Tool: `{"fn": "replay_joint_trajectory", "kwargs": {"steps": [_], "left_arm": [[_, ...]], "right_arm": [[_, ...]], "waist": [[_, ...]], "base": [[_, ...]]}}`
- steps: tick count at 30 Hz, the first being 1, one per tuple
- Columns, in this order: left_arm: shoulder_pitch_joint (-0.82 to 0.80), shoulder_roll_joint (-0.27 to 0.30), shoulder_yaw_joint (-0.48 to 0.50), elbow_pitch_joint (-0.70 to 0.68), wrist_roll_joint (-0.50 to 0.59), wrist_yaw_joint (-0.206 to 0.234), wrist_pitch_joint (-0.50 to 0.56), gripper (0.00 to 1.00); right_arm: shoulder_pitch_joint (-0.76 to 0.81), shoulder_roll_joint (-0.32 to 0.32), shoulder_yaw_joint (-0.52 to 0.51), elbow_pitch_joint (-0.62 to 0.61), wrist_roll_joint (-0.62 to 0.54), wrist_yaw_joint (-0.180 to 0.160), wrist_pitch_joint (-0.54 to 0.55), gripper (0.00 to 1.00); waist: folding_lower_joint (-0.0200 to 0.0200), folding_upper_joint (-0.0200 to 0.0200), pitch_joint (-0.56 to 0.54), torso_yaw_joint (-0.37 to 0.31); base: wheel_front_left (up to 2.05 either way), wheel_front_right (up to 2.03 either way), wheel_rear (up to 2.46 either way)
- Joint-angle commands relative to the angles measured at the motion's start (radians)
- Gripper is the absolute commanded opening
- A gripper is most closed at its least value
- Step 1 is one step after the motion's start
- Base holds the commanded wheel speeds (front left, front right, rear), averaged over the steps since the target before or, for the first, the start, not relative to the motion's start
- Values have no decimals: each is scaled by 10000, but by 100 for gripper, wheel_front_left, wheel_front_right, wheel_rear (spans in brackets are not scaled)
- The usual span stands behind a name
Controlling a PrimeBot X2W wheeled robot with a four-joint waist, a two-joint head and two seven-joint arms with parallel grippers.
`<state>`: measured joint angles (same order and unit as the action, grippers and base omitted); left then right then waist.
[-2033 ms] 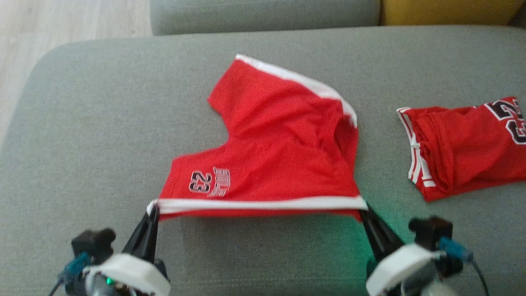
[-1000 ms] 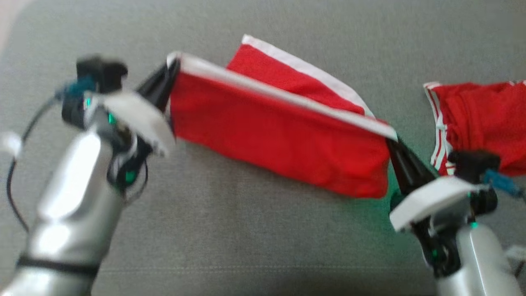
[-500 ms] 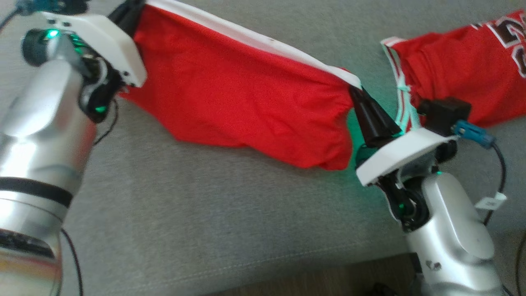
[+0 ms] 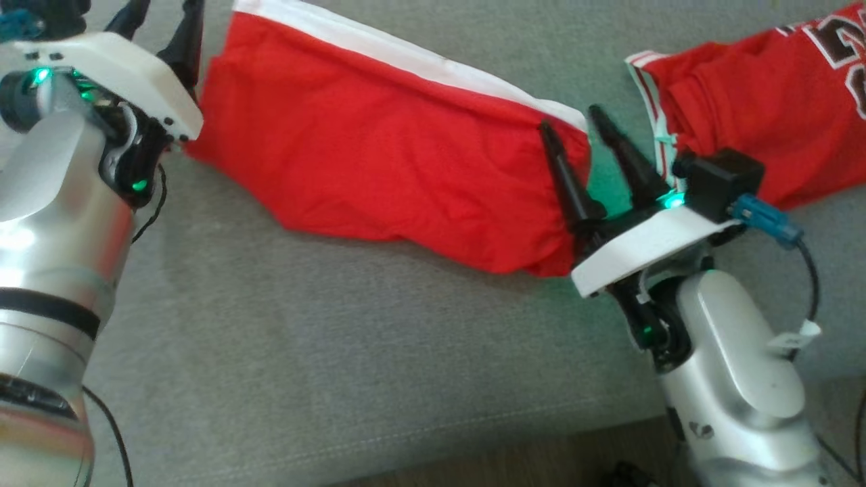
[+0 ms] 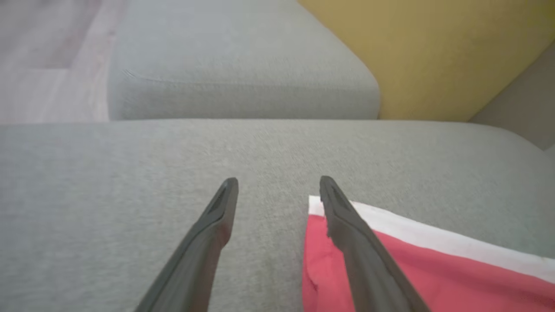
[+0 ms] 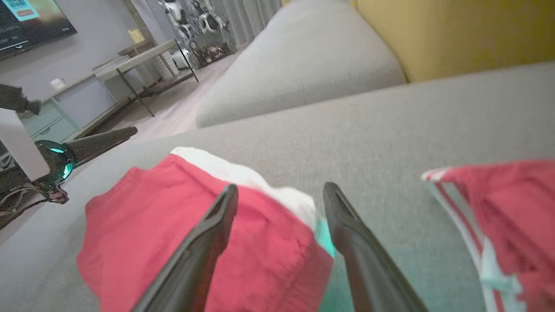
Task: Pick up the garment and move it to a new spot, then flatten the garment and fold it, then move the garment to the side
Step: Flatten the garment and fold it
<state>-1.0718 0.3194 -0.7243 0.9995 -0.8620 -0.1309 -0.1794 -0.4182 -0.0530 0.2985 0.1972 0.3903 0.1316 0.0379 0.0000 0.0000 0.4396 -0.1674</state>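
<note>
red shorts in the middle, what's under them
The red shorts lie on the grey sofa cushion, which shows all around them. The cushion patch beneath and the shorts' lower layer are covered, so anything there cannot be seen.

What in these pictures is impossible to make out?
Head view: the left gripper has its fingers cut off by the top edge.
Head view: the jersey runs off the right edge, so its number is incomplete.
Head view: the shorts cover their own underside.
Right wrist view: the wall screen is too blurred to read.
</note>
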Motion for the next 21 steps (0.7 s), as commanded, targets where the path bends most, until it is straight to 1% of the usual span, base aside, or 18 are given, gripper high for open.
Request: {"fn": "replay_joint_trajectory", "kwargs": {"steps": [1,4,5,7,9,12,15,16,21], "left_arm": [[-333,370,356,-115,7,45,-317,100],[-84,276,562,-202,125,405,-714,100],[-84,276,562,-202,125,405,-714,100],[120,235,822,-538,270,789,-802,100],[464,285,1299,-1324,597,1271,-815,100],[1503,389,1992,-2722,1332,2024,-819,100],[2775,422,2630,-4165,1980,2596,-821,100],[3698,420,2957,-5095,2345,2886,-821,100],[5725,479,3323,-6983,3044,3457,-822,100]], "right_arm": [[104,28,-27,-610,-375,-9,-124,100],[415,28,-506,-1171,-1168,-9,-107,100],[415,28,-506,-1171,-1168,-9,-107,100],[630,28,-888,-1557,-1495,-9,-60,100],[816,28,-1289,-1909,-1805,-9,-38,100],[1095,28,-1738,-2310,-2025,-9,-49,100],[1365,28,-2071,-2566,-2139,-9,-94,100],[1536,28,-2204,-2655,-2164,-9,-96,100],[1889,28,-2433,-2643,-2244,-9,-62,100]], "waist": [[0,0,-303,308],[0,0,-593,684],[0,0,-593,684],[0,0,-779,953],[0,0,-966,1178],[0,0,-1322,1440],[0,0,-1674,1624],[0,0,-1889,1704],[0,0,-2262,1866]], "base": [[0,0,0],[0,0,0],[0,0,0],[0,0,0],[0,0,0],[0,0,0],[0,0,0],[0,0,0],[0,0,0]]}}
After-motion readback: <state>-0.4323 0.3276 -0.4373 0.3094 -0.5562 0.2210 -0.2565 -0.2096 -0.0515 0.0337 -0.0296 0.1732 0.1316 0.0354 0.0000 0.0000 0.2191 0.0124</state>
